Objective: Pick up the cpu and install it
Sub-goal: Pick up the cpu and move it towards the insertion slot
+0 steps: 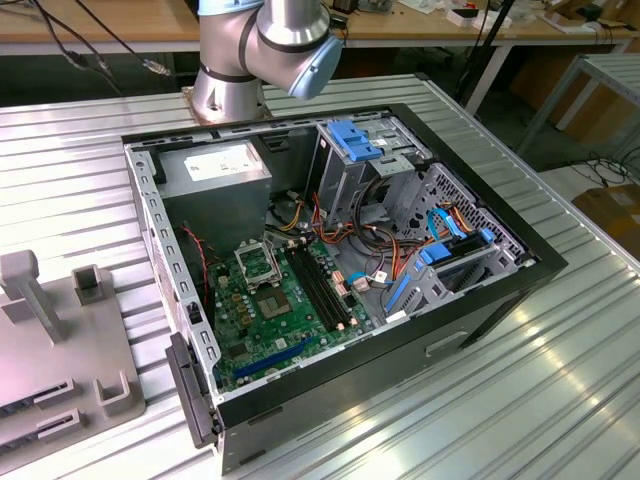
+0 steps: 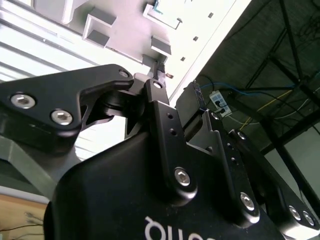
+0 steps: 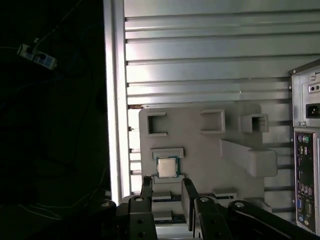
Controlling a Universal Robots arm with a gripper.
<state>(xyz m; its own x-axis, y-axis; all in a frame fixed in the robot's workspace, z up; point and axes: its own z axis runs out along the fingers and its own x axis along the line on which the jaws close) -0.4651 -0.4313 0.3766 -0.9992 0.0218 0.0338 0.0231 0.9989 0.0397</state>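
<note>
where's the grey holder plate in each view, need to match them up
Exterior view: grey holder plate at the exterior view's left, on the ribbed table beside the computer case.
First wrist view: the plate lies just beyond the open pincer, with the cpu in its recess.
Second wrist view: the plate lies past the pincer's fingers.
Shared landmark: the ribbed table under it.

Look: your cpu (image 3: 167,167) is a small flat square chip with a dull silver-grey top and a thin greenish rim.
Pose: it lies flat, metal face up, edges square to its pocket.
Place: you'll find it seated in a shallow square pocket of the grey tray (image 3: 200,150), which lies at the exterior view's left, near side.
</note>
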